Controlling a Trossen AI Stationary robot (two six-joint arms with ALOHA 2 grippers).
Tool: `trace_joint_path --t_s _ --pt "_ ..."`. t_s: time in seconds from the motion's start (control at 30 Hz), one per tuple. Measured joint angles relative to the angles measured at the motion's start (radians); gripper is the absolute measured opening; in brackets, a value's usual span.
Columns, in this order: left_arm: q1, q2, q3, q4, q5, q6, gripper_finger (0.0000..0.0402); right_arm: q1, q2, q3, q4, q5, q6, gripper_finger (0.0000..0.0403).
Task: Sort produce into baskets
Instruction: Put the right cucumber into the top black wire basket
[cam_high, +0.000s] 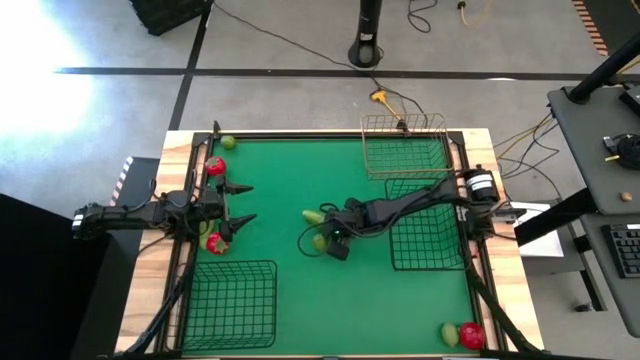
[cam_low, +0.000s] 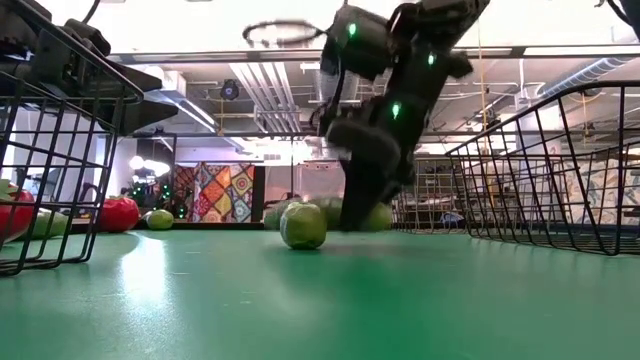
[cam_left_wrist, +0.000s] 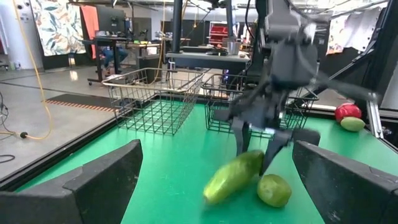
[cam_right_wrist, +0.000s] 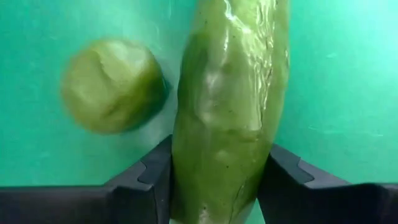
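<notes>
Green felt counter (cam_high: 300, 290): the right tool (cam_high: 330, 238) stands at its middle, fingers (cam_right_wrist: 140, 183) closed against both sides of a cucumber (cam_right_wrist: 227, 106) lying on the felt. A round light-green fruit (cam_right_wrist: 112, 84) rests just beside it. The left tool (cam_high: 240, 205) waits, spread wide, well apart.

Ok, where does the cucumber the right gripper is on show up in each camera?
High view: cucumber at mat centre, under the right gripper.
Low view: mostly hidden behind the gripper.
Left wrist view: cucumber centre, straddled by the fingers.
Right wrist view: cucumber fills the middle.
Shared landmark: the round green piece beside it.
</notes>
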Motion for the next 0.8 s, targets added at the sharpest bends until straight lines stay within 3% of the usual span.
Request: trace_joint_path --t_s 0.17,0.33,0.6,0.8 --pt "0.0 0.0 0.0 0.0 0.0 0.0 0.0398 0.007 -0.119 0.094 -0.262 0.103 0.055 0.0161" --pt "0.0 0.0 0.0 0.0 0.0 0.0 0.0398 0.079 -0.283 0.219 -0.619 0.209 0.211 0.0164" --pt "0.0 0.0 0.0 0.0 0.0 0.0 0.0398 0.379 -0.53 0.216 -1.091 0.284 0.787 0.0165" --pt "0.0 0.0 0.0 0.0 0.0 0.0 0.0398 0.602 -0.608 0.038 -1.14 0.338 1.229 0.016"
